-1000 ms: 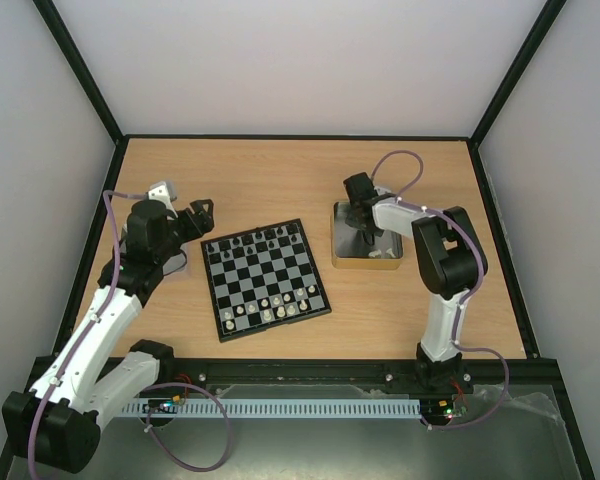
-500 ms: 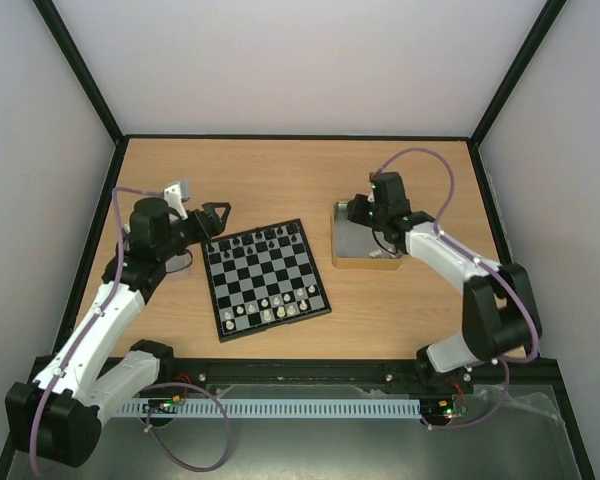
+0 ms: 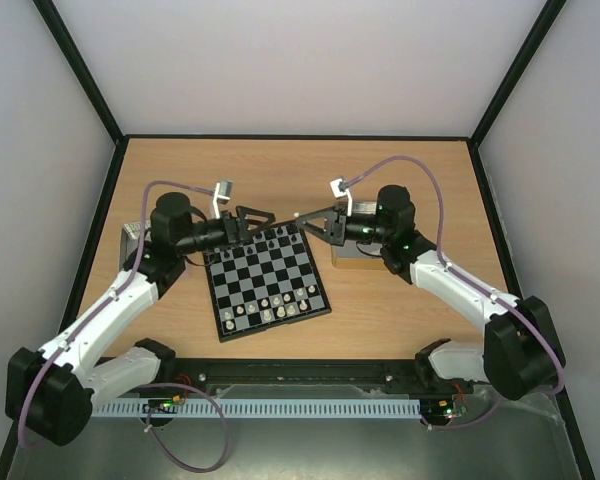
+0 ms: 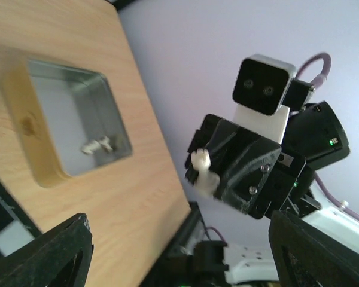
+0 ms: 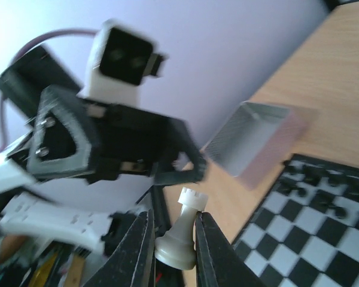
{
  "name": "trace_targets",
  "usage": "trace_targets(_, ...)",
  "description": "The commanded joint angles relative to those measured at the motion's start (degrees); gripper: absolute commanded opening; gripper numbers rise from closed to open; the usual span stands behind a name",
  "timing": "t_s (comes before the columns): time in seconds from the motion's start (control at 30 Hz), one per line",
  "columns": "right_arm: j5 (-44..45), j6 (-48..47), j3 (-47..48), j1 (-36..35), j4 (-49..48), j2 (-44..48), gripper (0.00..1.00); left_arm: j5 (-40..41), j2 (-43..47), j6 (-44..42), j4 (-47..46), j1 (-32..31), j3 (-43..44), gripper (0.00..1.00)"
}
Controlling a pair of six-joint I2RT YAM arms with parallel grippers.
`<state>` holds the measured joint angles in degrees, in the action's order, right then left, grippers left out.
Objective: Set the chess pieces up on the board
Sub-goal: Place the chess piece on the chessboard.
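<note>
Both arms have swung inward since a second ago. The right gripper (image 3: 305,218) has left the gold-rimmed tray (image 4: 30,149) and now faces the left gripper (image 3: 267,220) above the far edge of the board (image 3: 267,278). The right gripper is clenched on the base of a white rook (image 5: 180,232), whose crown juts past its fingertips toward the left gripper. The left gripper's jaws stand spread and empty just beside it. The rook's long axis lies roughly level, so a hand-over looks likely.
</note>
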<state>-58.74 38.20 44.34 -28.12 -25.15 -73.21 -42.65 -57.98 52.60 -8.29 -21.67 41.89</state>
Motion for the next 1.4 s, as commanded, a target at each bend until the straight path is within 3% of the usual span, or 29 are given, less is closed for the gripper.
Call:
trace_targets(0.0,-9.6,-1.5,1.1,-2.4,-4.7,2.1,0.11,-5.9,-2.2,8.7,-7.2,-4.2,2.1,0.80)
trace_targets(0.17,-15.4,-8.2,2.1,-3.5,-1.8,3.3,0.11,-7.5,-3.2,16.4,-14.6,-6.6,1.1,0.74)
trace_targets(0.3,-16.5,-18.9,6.2,-3.5,10.3,2.5,0.11,-9.1,-4.2,19.5,-16.4,-6.7,1.4,0.64)
trace_targets(0.57,-17.1,-31.0,11.6,-3.5,24.3,-0.1,0.10,-12.7,-7.6,22.7,-18.4,-7.0,1.3,0.49)
trace_targets(0.97,-14.4,-38.2,15.9,-3.5,33.1,-3.5,0.11,-15.6,-9.8,21.9,-17.1,-7.3,1.6,0.21)
trace_targets(1.2,-12.2,-38.1,16.1,-3.5,33.4,-4.3,0.10,-16.7,-9.8,19.7,-14.2,-7.3,1.5,0.22)
trace_targets(1.37,-11.4,-37.9,16.1,-3.6,33.6,-4.7,0.10,-16.6,-9.5,18.6,-12.7,-7.3,1.4,0.12)
